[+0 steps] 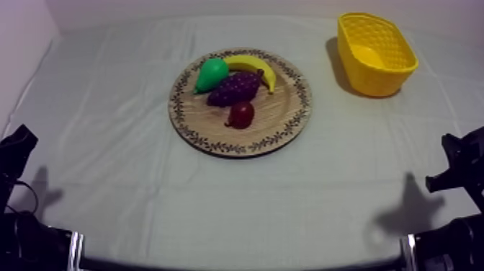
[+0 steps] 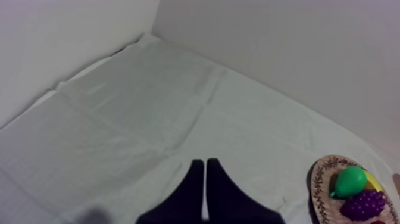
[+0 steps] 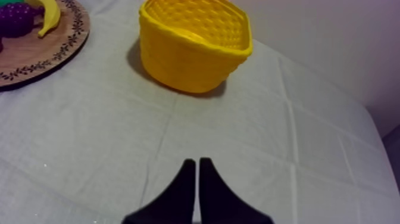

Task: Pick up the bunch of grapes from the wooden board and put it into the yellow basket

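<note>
At the near edge of the tabletop both arms rest low, the left arm at its side and the right arm at the other. Each wrist view shows that arm's jaws pressed together as a narrow wedge, holding nothing. Farther in, about mid-table, the wooden board carries all four fruits. The small red fruit sits nearest. The bunch of grapes lies just behind it at the board's middle. The pear leans against the grapes' far left, and the banana curves round their far side. That crowding is the main hazard, I think. Jaws coming down on the grapes have little room, so a finger could land on the pear or banana. It could also nudge the red fruit and send it rolling off the board. The knobbly, rounded bunch may also slip from a shallow pinch, or drag a neighbour along as it lifts. Neither pair of jaws can take anything until it spreads. Farthest away, at the right rear and well apart from the board, stands the yellow basket, upright and, as far as its inside shows, empty. It looks light, so an arm clipping its rim could push or tip it. A release from too high could bounce the grapes out.
</note>
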